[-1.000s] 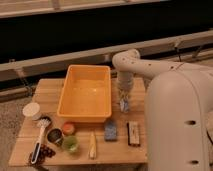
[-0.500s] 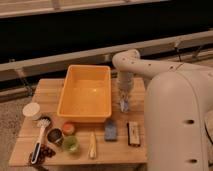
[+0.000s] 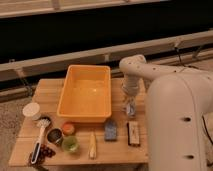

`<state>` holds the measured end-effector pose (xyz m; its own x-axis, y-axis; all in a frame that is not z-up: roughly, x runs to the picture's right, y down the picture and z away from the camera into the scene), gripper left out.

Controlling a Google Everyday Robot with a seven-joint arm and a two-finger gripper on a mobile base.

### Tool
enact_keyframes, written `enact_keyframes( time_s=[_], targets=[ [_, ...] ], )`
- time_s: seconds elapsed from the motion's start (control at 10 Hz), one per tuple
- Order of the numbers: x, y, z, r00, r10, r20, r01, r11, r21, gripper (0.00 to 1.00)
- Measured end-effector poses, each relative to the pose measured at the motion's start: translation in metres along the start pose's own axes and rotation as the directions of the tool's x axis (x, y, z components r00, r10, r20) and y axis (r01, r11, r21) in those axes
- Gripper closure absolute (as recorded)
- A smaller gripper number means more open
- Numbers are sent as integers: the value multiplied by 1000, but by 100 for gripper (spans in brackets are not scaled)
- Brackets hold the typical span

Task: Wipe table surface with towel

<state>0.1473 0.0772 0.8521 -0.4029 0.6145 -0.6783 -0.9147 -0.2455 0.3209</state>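
The table surface point(image 3: 49, 93) is a pale slatted wooden top. My gripper point(image 3: 130, 107) points straight down at it, just right of the orange tub point(image 3: 86, 92). It is shut on the towel point(image 3: 131, 112), a small whitish cloth with bluish patches that bunches below the fingers and hangs above the planks. The white arm reaches in from the right, and the robot's body hides the table's right end.
Along the front lie a blue-grey sponge block point(image 3: 110, 130), a pale tan block with a dark side point(image 3: 133, 134), a yellowish stick-shaped item point(image 3: 92, 145), and green point(image 3: 71, 145), orange point(image 3: 68, 129) and dark point(image 3: 55, 136) cups. A brush point(image 3: 39, 136), dark grapes point(image 3: 46, 151) and a round white container point(image 3: 31, 111) are at the left.
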Motion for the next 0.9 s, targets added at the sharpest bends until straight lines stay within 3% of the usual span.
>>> enact_keyframes(
  time_s=[0.3, 0.5, 0.7, 0.9],
  targets=[
    [-20, -27, 3, 996, 90, -2, -90, 996, 10, 100],
    [-37, -29, 8, 992, 125, -2, -125, 992, 19, 100],
    [-46, -26, 16, 991, 131, -3, -131, 991, 26, 100],
    [-44, 1, 22, 997, 81, -8, -81, 996, 29, 100]
  ],
)
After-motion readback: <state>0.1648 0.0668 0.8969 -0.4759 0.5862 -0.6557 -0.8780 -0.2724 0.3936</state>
